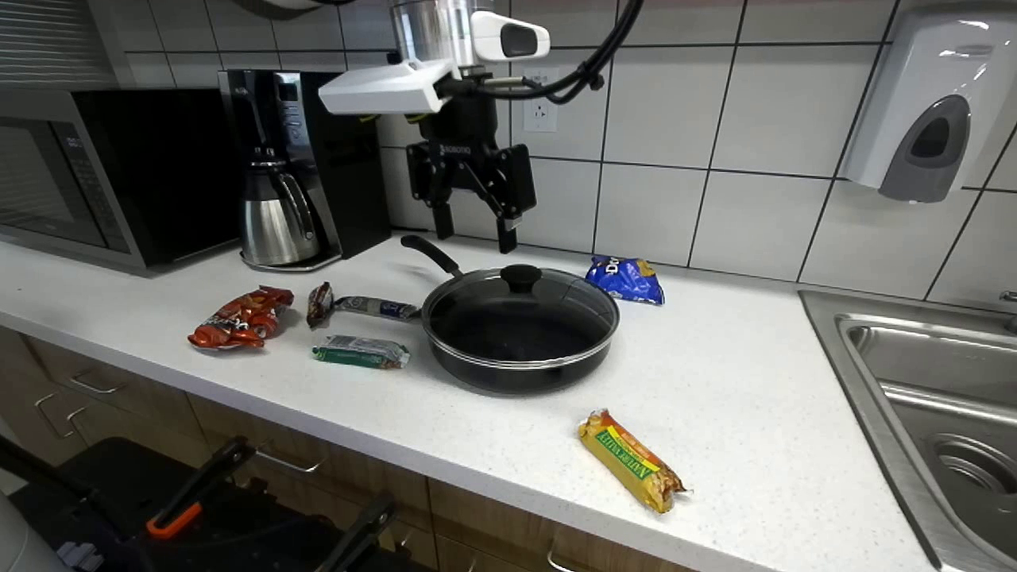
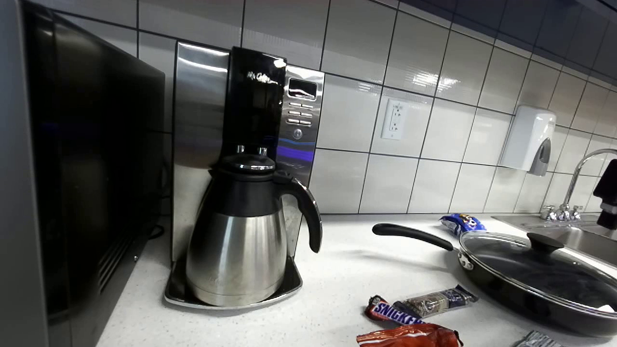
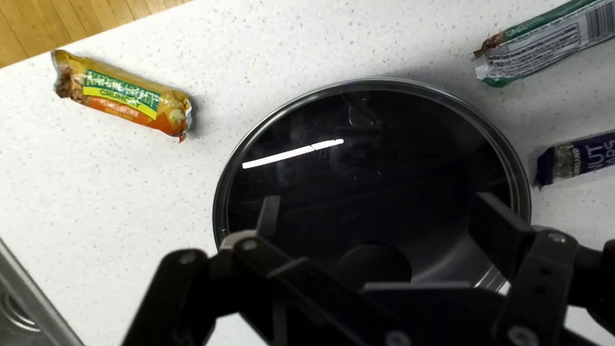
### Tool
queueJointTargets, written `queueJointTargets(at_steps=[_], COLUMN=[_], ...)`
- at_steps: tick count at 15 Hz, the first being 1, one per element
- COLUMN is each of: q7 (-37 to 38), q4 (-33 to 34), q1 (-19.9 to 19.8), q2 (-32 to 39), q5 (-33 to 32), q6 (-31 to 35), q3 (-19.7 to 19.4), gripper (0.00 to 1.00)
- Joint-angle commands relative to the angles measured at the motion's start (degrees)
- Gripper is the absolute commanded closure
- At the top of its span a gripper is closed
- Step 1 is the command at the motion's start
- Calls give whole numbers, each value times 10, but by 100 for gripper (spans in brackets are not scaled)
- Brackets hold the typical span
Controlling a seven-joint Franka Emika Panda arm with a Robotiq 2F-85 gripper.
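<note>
Over the round, glass-lidded pan (image 1: 520, 379) on the speckled white table (image 1: 747, 381), the black gripper (image 1: 475, 235) hangs, jaws parted wide.

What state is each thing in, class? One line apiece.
Black two-fingered gripper: open, holding nothing.
Round black pan: upright, covered.
Round black-knobbed glass lid: seated on the pan.
Black-handled steel carafe: upright.
Black boxy microwave: door shut.
Yellow oblong snack bar: wrapped.
Green oblong snack bar: wrapped.
Purple oblong nut bar: wrapped.
Brown oblong Snickers bar: wrapped.
Red plastic bag: crumpled.
Blue plastic bag: creased.
</note>
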Motion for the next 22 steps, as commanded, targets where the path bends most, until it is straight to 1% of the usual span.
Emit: queueJointTargets(at_steps=[1, 6, 9, 15, 22], q7=[-5, -14, -33, -50, -45], q4=[29, 53, 69, 119, 172], q1=[-7, -4, 4, 14, 21], q2=[53, 107, 138, 195, 253], q5=[-2, 14, 42, 104, 109], q6=[41, 88, 99, 110, 100], q3=[-13, -32, -39, -33, -24], gripper=[0, 0, 0, 0, 0])
